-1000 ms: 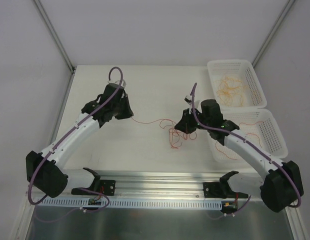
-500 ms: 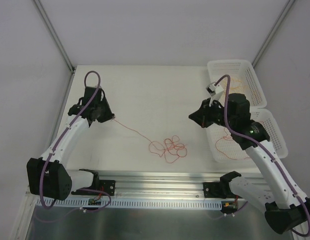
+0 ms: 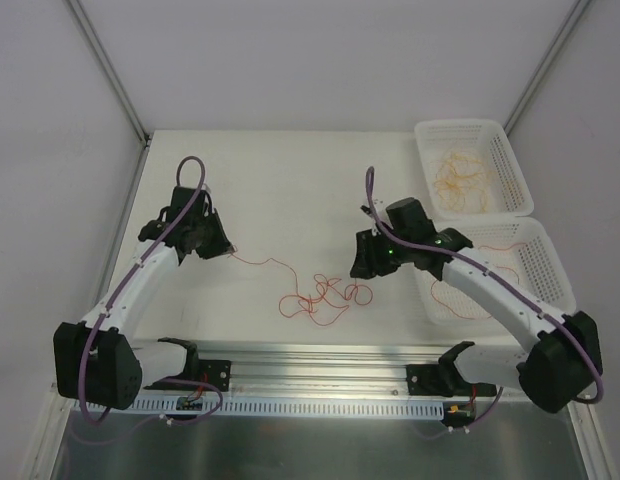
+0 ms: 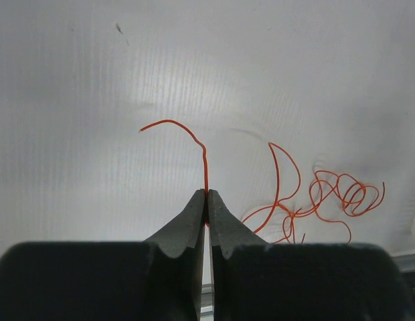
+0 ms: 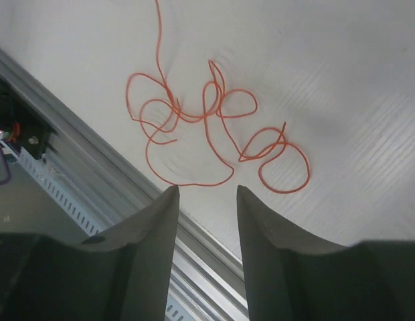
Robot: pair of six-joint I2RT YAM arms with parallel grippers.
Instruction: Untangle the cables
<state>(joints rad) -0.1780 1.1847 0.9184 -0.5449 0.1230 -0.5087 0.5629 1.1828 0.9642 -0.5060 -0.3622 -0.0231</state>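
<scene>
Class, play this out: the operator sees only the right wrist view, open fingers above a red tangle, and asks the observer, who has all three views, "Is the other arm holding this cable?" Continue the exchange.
Observer: Yes. The left gripper is shut on one end of the red cable, with a short tail curling past its tips.
Operator: Is that end joined to what lies under me?
Observer: From above, one strand runs from the left gripper to the tangle. It curves, so it looks slack.
Operator: Anything off to my right?
Observer: Two white baskets: the near basket and the far basket, which holds pale yellow-orange cables.
</scene>
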